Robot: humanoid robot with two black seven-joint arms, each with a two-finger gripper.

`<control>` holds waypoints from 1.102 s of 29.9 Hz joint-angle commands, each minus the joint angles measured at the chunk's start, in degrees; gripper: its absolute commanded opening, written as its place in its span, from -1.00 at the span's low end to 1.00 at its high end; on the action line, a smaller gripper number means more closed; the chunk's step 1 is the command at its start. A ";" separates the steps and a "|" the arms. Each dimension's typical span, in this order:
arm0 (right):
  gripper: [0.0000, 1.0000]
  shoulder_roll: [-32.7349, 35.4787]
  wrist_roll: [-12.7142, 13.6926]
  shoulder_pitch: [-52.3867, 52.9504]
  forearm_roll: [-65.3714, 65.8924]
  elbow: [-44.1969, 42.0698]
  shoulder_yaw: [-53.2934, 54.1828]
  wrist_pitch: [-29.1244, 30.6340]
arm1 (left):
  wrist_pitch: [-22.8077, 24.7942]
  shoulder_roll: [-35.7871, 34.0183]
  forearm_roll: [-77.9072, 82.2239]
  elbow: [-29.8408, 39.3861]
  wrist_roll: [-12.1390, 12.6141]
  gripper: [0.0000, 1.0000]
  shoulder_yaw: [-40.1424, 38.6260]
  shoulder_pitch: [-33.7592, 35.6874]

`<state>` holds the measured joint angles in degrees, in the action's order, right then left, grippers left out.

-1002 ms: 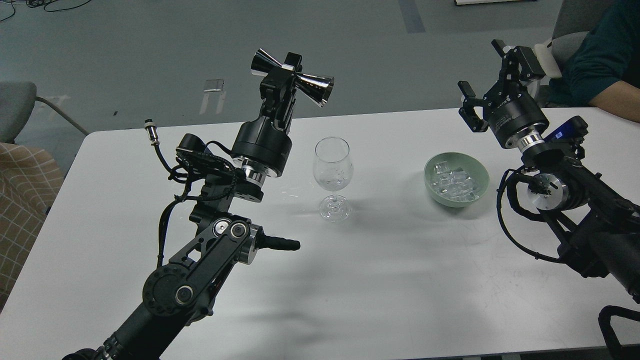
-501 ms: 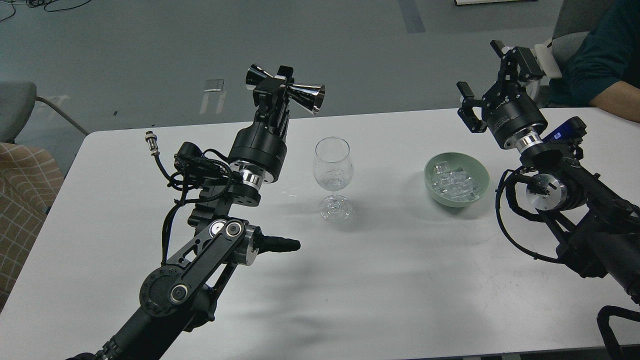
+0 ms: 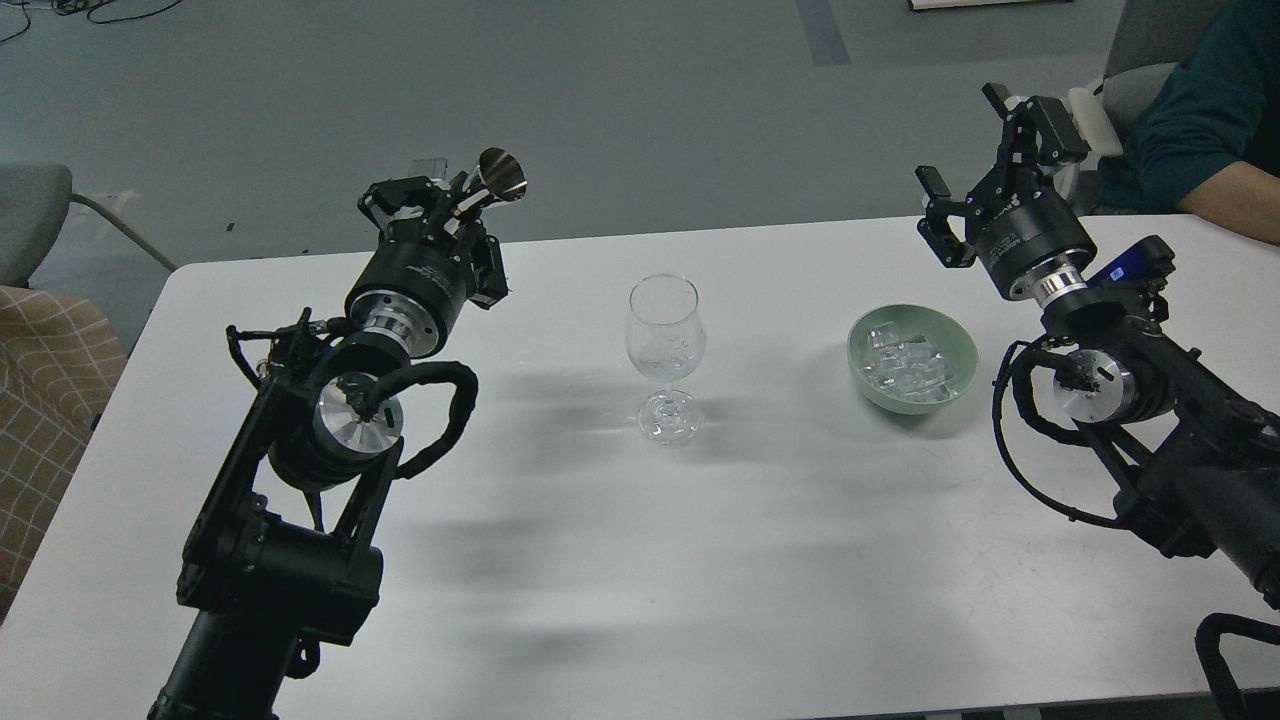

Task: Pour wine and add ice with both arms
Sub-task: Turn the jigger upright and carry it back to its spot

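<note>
A clear stemmed wine glass [image 3: 666, 340] stands upright at the middle of the white table [image 3: 700, 560]. A heap of clear ice cubes [image 3: 905, 366] lies in a pale green bowl [image 3: 958, 343] to the right of the glass. My left gripper [image 3: 445, 205] is raised over the table's back left, well left of the glass, and is shut on a shiny metal double-cone jigger [image 3: 501, 177]. My right gripper [image 3: 968, 145] is open and empty, held above and just behind the bowl.
A person's teal-sleeved arm [image 3: 1200, 130] rests on the table's far right corner. A grey chair [image 3: 35, 215] and plaid fabric [image 3: 45, 390] stand off the left edge. My right arm's elbow [image 3: 1090, 380] hangs close beside the bowl.
My left arm has swung left and twisted, carrying the jigger away from beside the glass to the back left. The right gripper has hardly moved.
</note>
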<state>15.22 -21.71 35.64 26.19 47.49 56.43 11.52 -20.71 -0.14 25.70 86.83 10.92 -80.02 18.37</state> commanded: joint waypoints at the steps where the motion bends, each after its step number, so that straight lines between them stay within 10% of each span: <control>1: 1.00 -0.01 0.09 -0.05 0.00 0.06 -0.01 -0.18 | 0.14 0.14 -7.57 0.01 1.81 -1.00 -5.75 -2.81; 16: 1.00 -1.06 0.70 -0.05 0.09 0.15 -0.01 -1.23 | 0.14 0.14 -18.49 -2.97 2.00 -0.83 -18.67 -9.14; 33: 1.00 -1.07 0.70 0.04 0.18 -0.03 -0.01 -1.50 | 15.52 0.14 -18.05 -13.35 1.91 -0.38 -19.74 -11.96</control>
<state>14.21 -21.00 35.70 26.38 47.51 56.44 10.02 -6.48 0.00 7.49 74.19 12.88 -99.76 6.83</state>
